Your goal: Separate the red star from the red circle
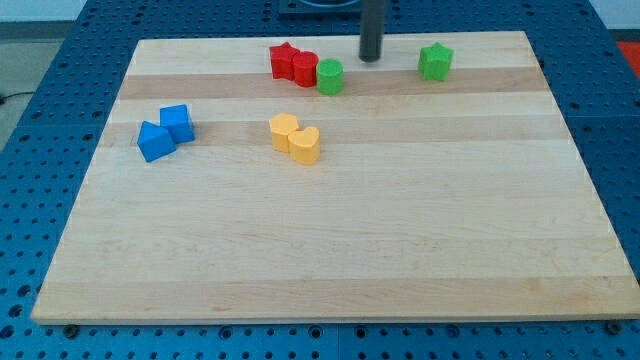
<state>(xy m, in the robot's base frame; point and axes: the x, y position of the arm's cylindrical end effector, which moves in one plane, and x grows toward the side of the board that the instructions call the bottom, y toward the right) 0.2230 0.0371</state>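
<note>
— Since nothing here can be gripped, how do you reckon the red star will behave under a push?

— Light and hard, I'd judge: a small stiff block that should slide easily on the smooth wooden board. It may spin rather than travel straight if nudged off-centre, since its points give an uneven face.

— Where is it sitting?

— Near the view's top edge, left of centre, touching the red circle on its right. A green round block rests against the circle's other side, so the three form a short row.

— And where would you press?

— Probably on the star's right side, at the seam with the circle, driving it toward the view's left. That gap looks tight, so coming in from the top may be easier.

— Your tool?

— A plain rod with nothing to open or close, and it holds nothing. My tip stands upright on the board, just right of the green round block, clear of it, between it and the green star. It touches no block.

— Anything else nearby?

— Two blue blocks and two yellow blocks lie well apart from the row, lower down.
</note>
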